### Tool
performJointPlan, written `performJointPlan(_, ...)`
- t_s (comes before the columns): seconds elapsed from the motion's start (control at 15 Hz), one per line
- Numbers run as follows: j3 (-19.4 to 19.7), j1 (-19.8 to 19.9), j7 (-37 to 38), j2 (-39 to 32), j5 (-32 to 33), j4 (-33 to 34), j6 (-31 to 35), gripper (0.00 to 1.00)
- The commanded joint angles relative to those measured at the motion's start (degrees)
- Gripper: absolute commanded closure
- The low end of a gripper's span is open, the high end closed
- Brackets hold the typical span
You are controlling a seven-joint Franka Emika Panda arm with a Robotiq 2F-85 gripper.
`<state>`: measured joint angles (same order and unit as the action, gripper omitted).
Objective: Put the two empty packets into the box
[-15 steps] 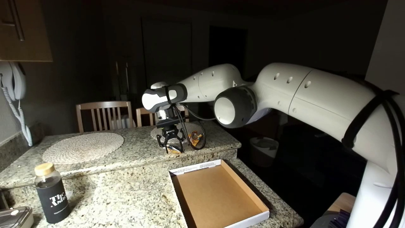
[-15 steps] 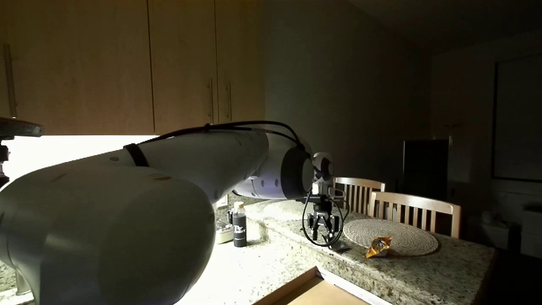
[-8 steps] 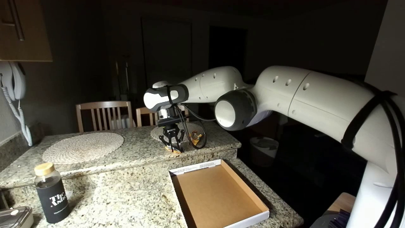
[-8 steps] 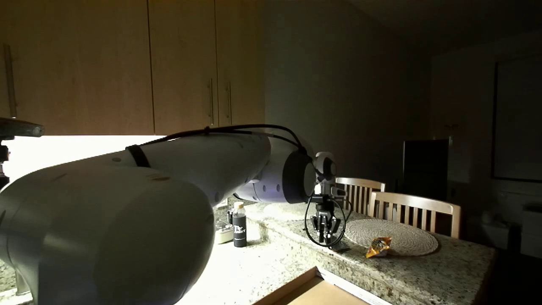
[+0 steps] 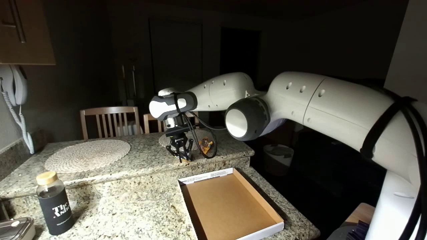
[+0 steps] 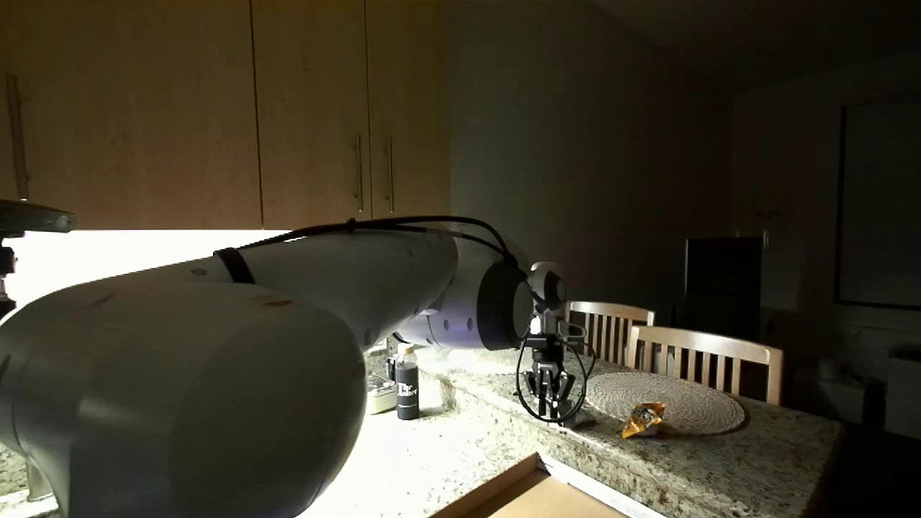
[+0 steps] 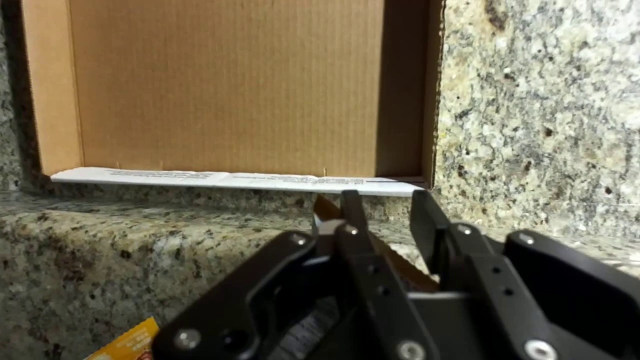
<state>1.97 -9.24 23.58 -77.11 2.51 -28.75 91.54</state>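
Note:
The box [image 5: 230,206], brown inside with a white rim, lies on the lower counter and fills the top of the wrist view. My gripper [image 7: 384,205] points down at the raised ledge, its fingers partly closed with a clear gap between the tips. One packet [image 7: 407,270] lies under and behind the fingers; its brown-orange edge shows through the gap, and most of it is hidden. I see no grip on it. The second packet [image 6: 644,419], yellow-orange and crumpled, rests at the edge of a round placemat; only its yellow corner [image 7: 131,342] shows in the wrist view.
Two round woven placemats, one at the left [image 5: 88,156] and one behind the packets [image 6: 691,403], lie on the granite ledge. The ledge's front edge [image 5: 213,164] drops to the lower counter. A bottle [image 5: 55,203] stands at the left. Chairs [image 6: 705,352] are behind.
The fingers have come much closer together over the last second. My gripper has dipped a little in both exterior views. The yellow-orange packet and the box have stayed put.

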Motion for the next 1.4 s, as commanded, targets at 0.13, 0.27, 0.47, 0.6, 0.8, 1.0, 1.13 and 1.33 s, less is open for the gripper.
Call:
performJointPlan(0.13,1.4,-1.0,-3.5,-1.1,2.1,1.6,2.1,0.25)
performJointPlan(0.27,2.3,-1.3,-3.2,-4.6,2.7,7.3,1.4,0.12)
performJointPlan(0.47,3.1,-1.5,-2.5,-2.8,3.4,3.5,5.2,0.0)
performJointPlan(0.6,3.4,-1.6,-3.0,-3.4,3.6,3.8,7.1,0.0)
performJointPlan(0.8,3.9,-1.8,-3.0,-3.7,3.6,3.5,9.4,0.17)
performJointPlan(1.0,4.3,-1.9,-2.8,-3.8,3.5,3.3,10.4,0.4)
performJointPlan(1.13,4.4,-1.9,-2.7,-3.6,3.4,3.2,10.5,0.53)
performJointPlan(1.33,4.9,-1.7,-1.9,-3.3,3.2,3.1,9.0,0.72)
